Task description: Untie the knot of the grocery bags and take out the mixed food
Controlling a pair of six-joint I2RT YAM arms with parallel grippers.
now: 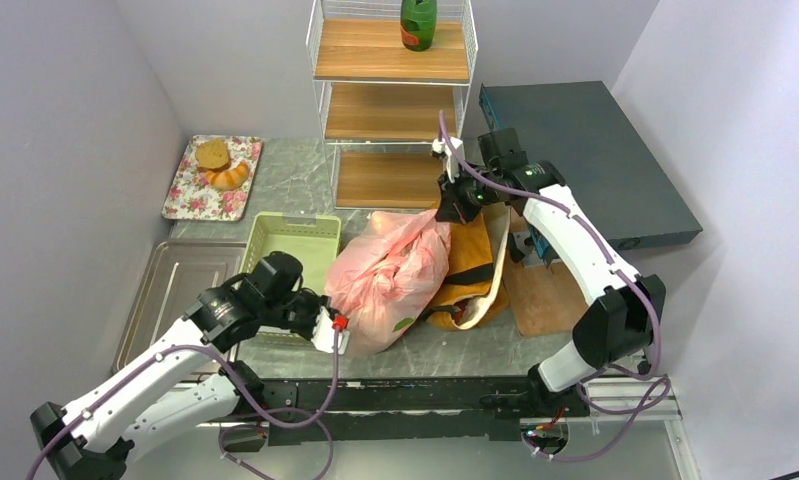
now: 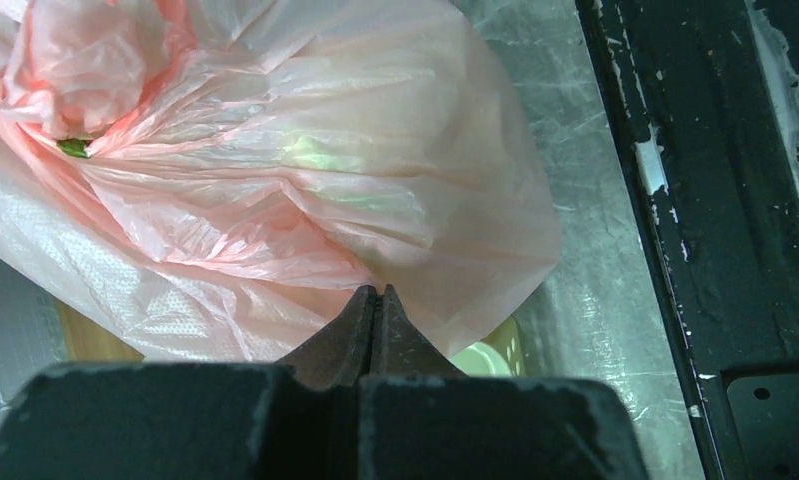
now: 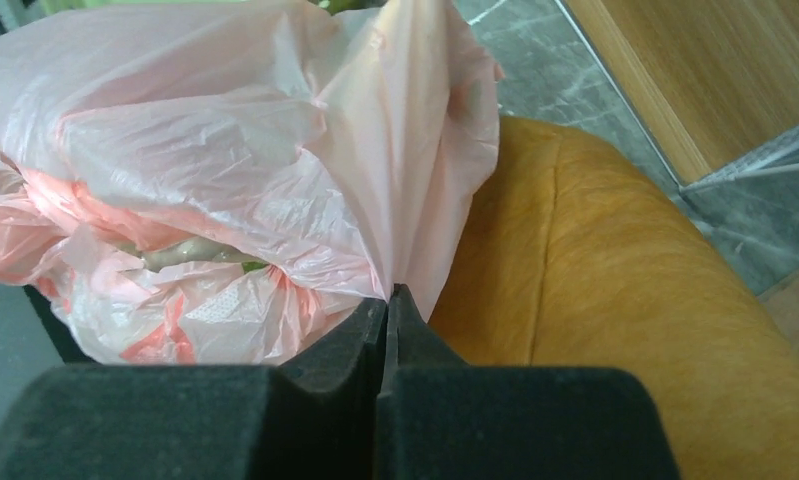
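Pink bag: the thin pink bag [image 1: 390,275] lies bunched up in the middle of the tabletop [image 1: 295,175], stretched between the two grippers. Its far-right end rests on the tote.
Tote: the mustard-brown tote [image 1: 472,262] lies slumped on its side just right of the pink bag and partly under it. A black strap and the cream lining show at its mouth.
Left gripper: the left gripper [image 2: 376,293] is at the near-left side of the pink bag. Its fingers are pressed together and pinch a fold of the plastic at their tips.
Right gripper: the right gripper [image 3: 389,293] is at the far-right end of the pink bag, above the tote. Its fingers are closed on a gathered pleat of the plastic.
Food: it is inside the pink bag. A green leaf [image 2: 75,148] peeks out of the folds in the left wrist view, and something pale green shows through the film in the right wrist view; what it is cannot be told.
Basket: a pale green basket [image 1: 290,240] sits just left of the pink bag, beside a metal tray [image 1: 175,285].
Far side: a wooden shelf rack [image 1: 393,90] carries a green bottle [image 1: 418,22] on its top shelf.
Far left: a floral tray [image 1: 210,180] holds bread.
Right side: a wooden board [image 1: 540,295] lies just right of the tote.
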